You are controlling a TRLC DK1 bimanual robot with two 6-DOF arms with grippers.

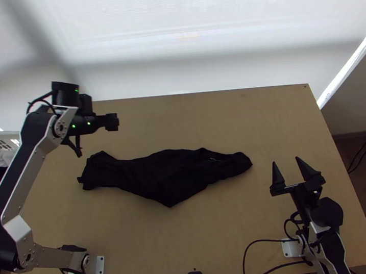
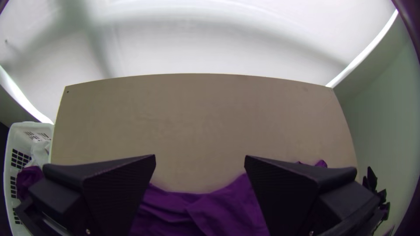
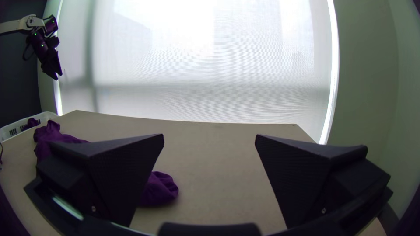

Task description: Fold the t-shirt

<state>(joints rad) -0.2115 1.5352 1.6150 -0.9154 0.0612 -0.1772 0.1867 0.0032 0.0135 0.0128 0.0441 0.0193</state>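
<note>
In the top view, the black t-shirt [image 1: 168, 174] lies bunched and wrinkled in a long strip across the middle of the frame, flat on the wood.

We're backlit: daylight through the white blind [image 3: 210, 57], brightest up high in the right wrist view. We see soft grey shadow bands on it. Wrist views: fisheye, table [image 2: 197, 113] edge bowed, corners dark.
</note>
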